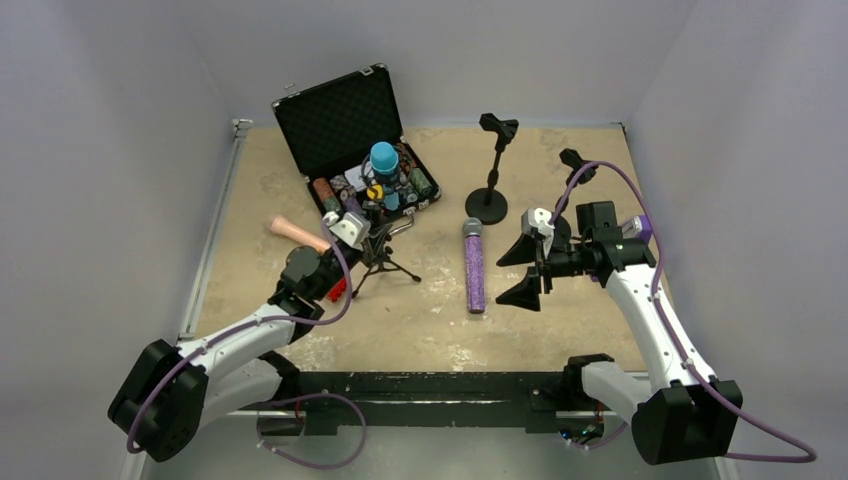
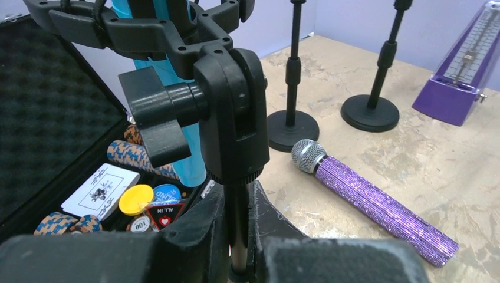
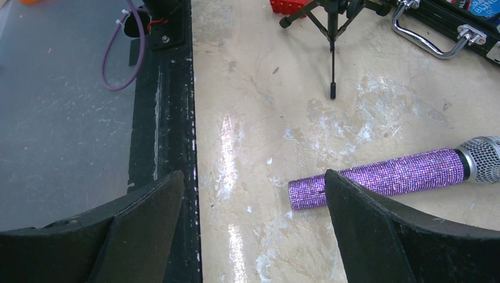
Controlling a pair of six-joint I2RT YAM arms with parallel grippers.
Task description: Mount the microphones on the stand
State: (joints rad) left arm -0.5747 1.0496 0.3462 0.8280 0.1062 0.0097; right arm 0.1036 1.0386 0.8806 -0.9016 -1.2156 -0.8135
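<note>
1. Inside grey walls [image 1: 100, 150] lay a tan mottled tabletop [image 1: 430, 320].
2. At three o'clock the right gripper [image 3: 253, 177] gaped wide beside the tail of the central glittery purple, silver-headed microphone [image 3: 389, 175]. It looked rigid and probably slippery, best gripped mid-barrel.
3. At nine o'clock the left gripper [image 2: 238, 236] clamped the pole of the black tripod stand [image 2: 233, 106].
4. The peach-pink microphone [image 1: 297, 232] lay beyond, and the bright blue microphone [image 1: 384, 158] stood at eleven o'clock.

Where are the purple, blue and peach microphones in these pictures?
Purple microphone [image 1: 473, 270]: top view, middle of its glittery handle.
Blue microphone [image 1: 384, 157]: top view, its rounded head.
Peach microphone [image 1: 295, 231]: top view, middle of its visible handle.
</note>
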